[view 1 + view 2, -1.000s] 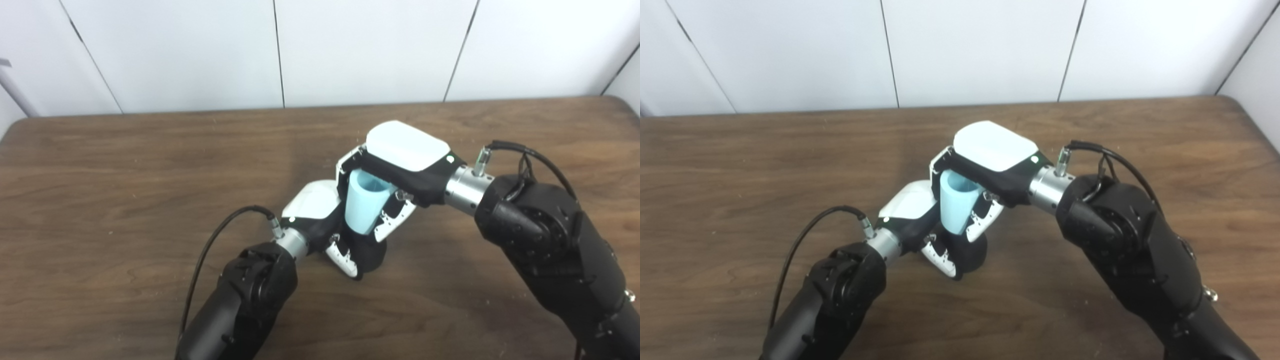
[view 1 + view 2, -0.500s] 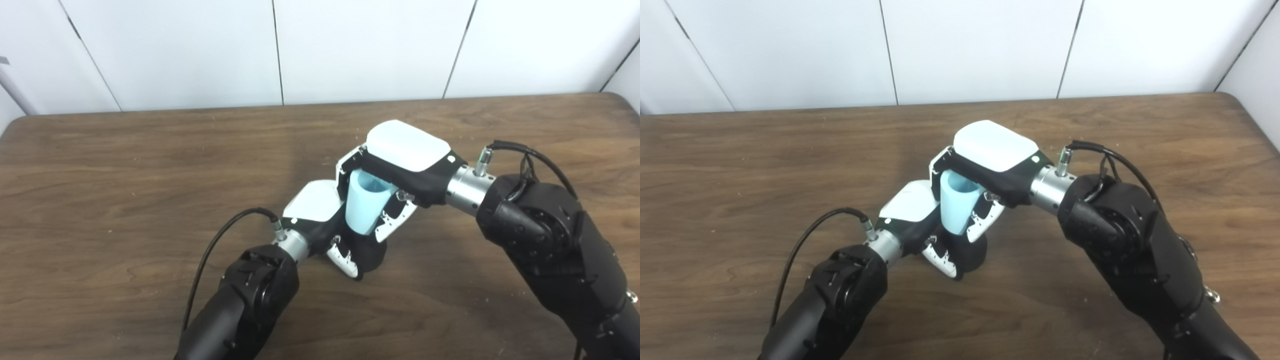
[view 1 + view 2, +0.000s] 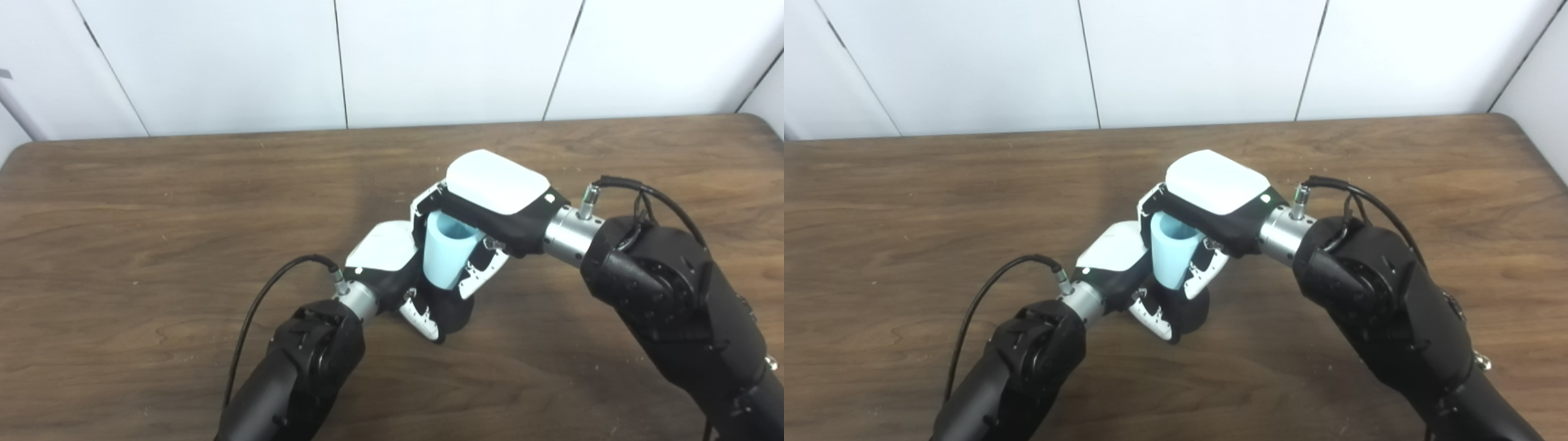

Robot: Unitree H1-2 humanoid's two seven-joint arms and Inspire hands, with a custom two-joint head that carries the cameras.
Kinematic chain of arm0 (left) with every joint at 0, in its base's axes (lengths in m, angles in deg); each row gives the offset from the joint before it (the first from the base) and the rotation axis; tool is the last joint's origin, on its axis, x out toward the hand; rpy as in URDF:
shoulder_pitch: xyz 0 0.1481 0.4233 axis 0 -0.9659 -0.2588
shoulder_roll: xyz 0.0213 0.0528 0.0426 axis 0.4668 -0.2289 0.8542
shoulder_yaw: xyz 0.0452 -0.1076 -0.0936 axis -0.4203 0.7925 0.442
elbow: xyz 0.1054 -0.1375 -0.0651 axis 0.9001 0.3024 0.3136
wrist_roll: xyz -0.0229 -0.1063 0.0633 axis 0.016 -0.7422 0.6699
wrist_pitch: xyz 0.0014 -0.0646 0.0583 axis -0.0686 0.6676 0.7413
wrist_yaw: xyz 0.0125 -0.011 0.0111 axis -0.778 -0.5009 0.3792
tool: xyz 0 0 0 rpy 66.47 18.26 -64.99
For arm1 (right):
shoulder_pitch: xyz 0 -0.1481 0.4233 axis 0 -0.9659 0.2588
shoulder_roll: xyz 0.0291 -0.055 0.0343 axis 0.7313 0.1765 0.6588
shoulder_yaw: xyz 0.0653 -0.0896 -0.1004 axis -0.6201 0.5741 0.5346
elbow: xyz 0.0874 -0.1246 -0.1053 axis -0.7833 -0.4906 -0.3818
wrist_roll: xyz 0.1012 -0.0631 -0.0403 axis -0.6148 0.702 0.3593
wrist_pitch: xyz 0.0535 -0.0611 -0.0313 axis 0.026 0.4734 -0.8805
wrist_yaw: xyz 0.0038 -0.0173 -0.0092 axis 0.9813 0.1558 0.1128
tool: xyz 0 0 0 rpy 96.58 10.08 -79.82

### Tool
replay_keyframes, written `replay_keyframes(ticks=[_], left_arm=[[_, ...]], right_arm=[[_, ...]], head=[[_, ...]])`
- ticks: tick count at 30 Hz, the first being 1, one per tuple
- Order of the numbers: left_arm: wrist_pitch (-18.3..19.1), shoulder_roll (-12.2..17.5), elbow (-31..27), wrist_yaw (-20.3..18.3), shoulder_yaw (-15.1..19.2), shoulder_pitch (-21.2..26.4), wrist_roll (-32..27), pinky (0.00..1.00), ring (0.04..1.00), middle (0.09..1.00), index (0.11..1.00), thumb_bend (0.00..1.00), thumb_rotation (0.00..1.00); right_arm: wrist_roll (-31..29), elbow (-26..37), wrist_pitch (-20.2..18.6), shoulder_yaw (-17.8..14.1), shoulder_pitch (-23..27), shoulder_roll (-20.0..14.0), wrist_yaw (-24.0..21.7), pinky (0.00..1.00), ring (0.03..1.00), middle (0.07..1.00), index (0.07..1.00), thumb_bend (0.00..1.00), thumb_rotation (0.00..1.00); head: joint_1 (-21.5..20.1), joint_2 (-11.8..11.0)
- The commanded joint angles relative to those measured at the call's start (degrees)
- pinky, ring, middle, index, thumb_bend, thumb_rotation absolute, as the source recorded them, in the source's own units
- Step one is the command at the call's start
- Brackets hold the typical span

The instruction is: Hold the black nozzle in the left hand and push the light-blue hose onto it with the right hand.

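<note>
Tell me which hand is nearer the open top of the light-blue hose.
Right. The right hand wraps the light-blue hose just below its open top; the left hand sits lower, at its bottom end.

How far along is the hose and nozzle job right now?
Done: both parts are gripped. In hand: the right hand presses the light-blue hose down onto the black nozzle in the left hand. Left: whether it is fully seated cannot be seen behind the fingers.
</note>
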Motion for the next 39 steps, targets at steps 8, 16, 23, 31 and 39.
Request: replay_keyframes(ticks=[8, 16, 23, 31, 39], left_arm=[[-0.62, 0.21, 4.27, -2.90, -1.66, -2.45, -2.30, 1.00, 0.743, 0.537, 0.446, 0.52, 0.00], [-1.52, 0.49, 4.52, -1.88, -1.45, -2.43, -2.38, 1.00, 0.737, 0.554, 0.444, 0.51, 0.00], [-1.28, 0.31, 4.60, -1.52, -1.12, -2.49, -2.79, 1.00, 0.718, 0.552, 0.441, 0.51, 0.00], [-0.68, -0.19, 4.48, -1.51, -0.93, -2.93, -2.75, 1.00, 0.719, 0.553, 0.441, 0.51, 0.00], [-0.89, -0.32, 5.24, -1.41, -1.06, -2.36, -2.16, 1.00, 0.728, 0.554, 0.441, 0.51, 0.00]], right_arm=[[7.58, 0.66, 3.41, 3.73, -0.21, -2.83, -5.87, 0.89, 0.823, 0.803, 0.701, 0.86, 0.07], [8.97, 1.66, 4.33, 4.17, 0.53, -4.17, -9.74, 1.00, 0.995, 0.960, 0.845, 1.00, 0.24], [8.62, 1.89, 4.52, 3.77, 1.41, -4.36, -11.88, 1.00, 1.000, 0.973, 0.870, 1.00, 0.32], [8.06, 2.25, 3.91, 2.26, 2.51, -3.98, -11.66, 1.00, 1.000, 0.988, 0.910, 1.00, 0.37], [5.80, 3.40, 2.42, -1.53, 4.61, -2.59, -10.97, 0.99, 1.000, 1.000, 0.937, 1.00, 0.44]], head=[[-0.17, 0.09], [-0.15, 0.13], [-0.09, 0.05], [-0.13, -0.02], [0.00, -0.22]])
